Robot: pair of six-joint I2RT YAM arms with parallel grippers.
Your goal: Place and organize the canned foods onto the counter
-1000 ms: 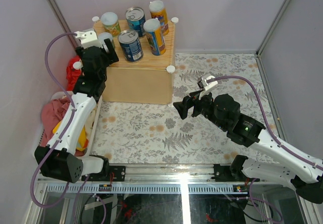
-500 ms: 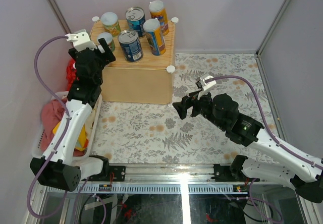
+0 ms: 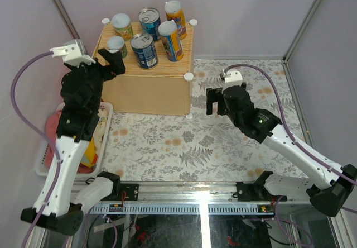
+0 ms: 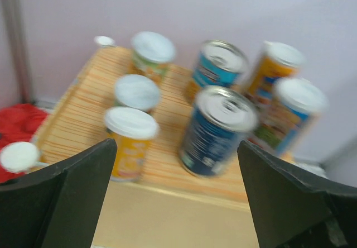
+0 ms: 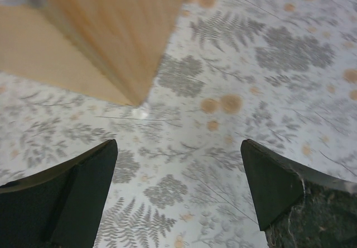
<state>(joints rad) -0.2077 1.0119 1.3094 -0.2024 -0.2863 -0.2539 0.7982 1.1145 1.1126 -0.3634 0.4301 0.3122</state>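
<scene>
The counter [image 3: 150,89] is a light-wood box at the back left, with several canned foods upright on its striped top. These are tall orange-and-blue tins [image 3: 170,40], blue tins [image 3: 144,50] and short green/yellow tins [image 3: 121,25]. My left gripper [image 3: 111,63] hovers at the counter's front left corner, open and empty. In the left wrist view the gripper [image 4: 175,144] frames a short yellow tin [image 4: 131,142] and a dark blue tin [image 4: 215,128]. My right gripper [image 3: 215,100] is open and empty over the floral mat, right of the counter; it also shows in the right wrist view [image 5: 178,147].
A white basket [image 3: 42,158] of clothes sits at the left under my left arm. White round knobs [image 3: 189,76] stand at the counter's corners. The counter's front right corner [image 5: 134,91] is just ahead of my right gripper. The floral mat [image 3: 167,142] covers the table.
My left arm has risen at the counter's front left corner. My right gripper has moved right and turned toward the counter's corner.
</scene>
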